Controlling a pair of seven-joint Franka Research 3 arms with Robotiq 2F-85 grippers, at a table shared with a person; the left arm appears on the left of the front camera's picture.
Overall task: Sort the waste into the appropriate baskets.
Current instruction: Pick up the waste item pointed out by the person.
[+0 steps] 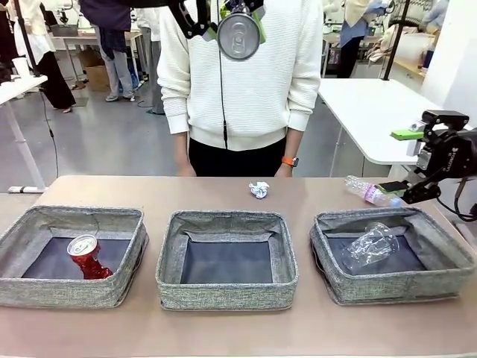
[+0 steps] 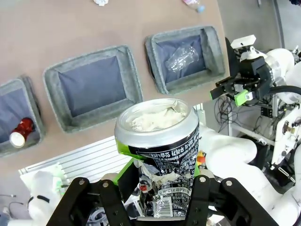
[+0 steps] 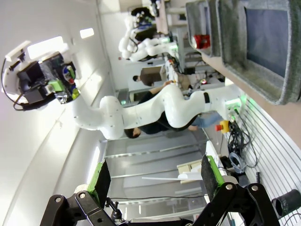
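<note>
The left claw (image 1: 235, 24) is high up above the surface (image 1: 223, 328). It is pinching a silver-dark can (image 1: 239, 35) between its two fingers. In the left wrist view the can stands up from the fingers, and its lower part is crumpled.

Far below this claw, three grey baskets stand in a row on the surface. The middle basket (image 1: 227, 292) lies right under it and has nothing in it. The left basket (image 1: 67, 292) is down and off to the claw's left. A crushed red can (image 1: 88, 256) lies inside that basket. The right basket (image 1: 395, 287) is down and off to the claw's right. A clear plastic cup (image 1: 370, 245) lies on its side inside that one.

The right claw (image 1: 402, 160) hangs at the right edge of the surface, well apart from the left claw. Its fingers are spread wide, with nothing between them. The right basket sits far below this claw. A clear bottle (image 1: 369, 190) with a pink label lies flat on the surface, well behind and far below the claw's lower finger. The finger does not touch it.

A crumpled white paper ball (image 1: 258, 189) lies on the bare surface. It is behind the middle basket and well to the left of the right claw.

A person (image 1: 242, 104) in a white top stands at the far side of the surface. The left claw and its can hang in front of the person's chest.
</note>
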